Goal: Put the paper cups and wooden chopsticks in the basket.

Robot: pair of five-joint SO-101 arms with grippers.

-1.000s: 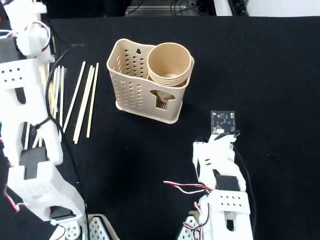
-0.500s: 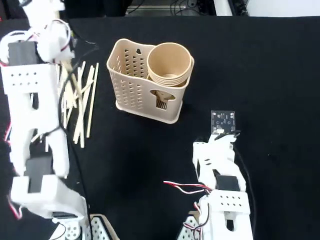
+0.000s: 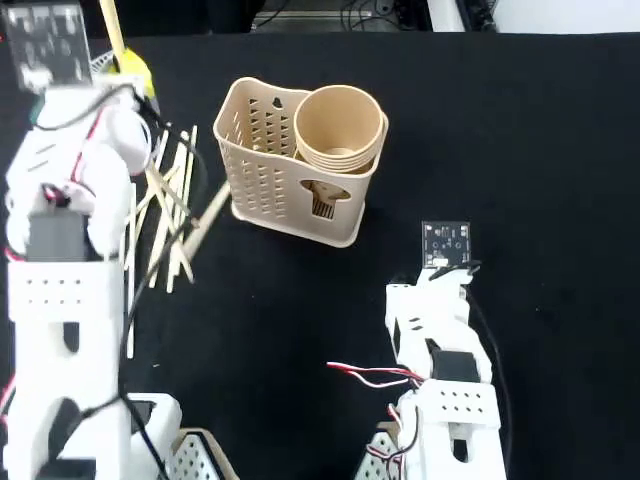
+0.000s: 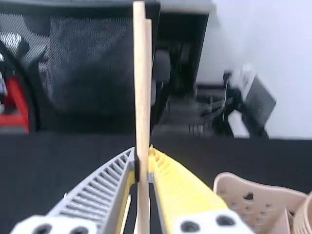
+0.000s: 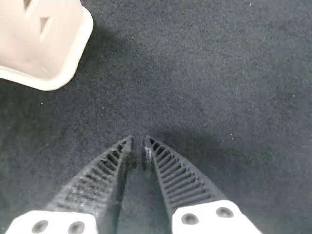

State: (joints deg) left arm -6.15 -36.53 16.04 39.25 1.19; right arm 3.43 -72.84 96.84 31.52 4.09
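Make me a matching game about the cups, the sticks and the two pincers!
1 paper cups
2 left pincer
3 right pincer
4 loose chopsticks

A scattered on the table
B stacked in the basket
C shut, holding nothing
D clamped on two chopsticks

Pairs: 1-B, 2-D, 3-C, 4-A

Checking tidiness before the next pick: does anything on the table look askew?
Yes. The loose chopsticks left of the basket lie crossed in a jumble, one slanting toward the basket's base. The left end effector holds two chopsticks clear of the pile.
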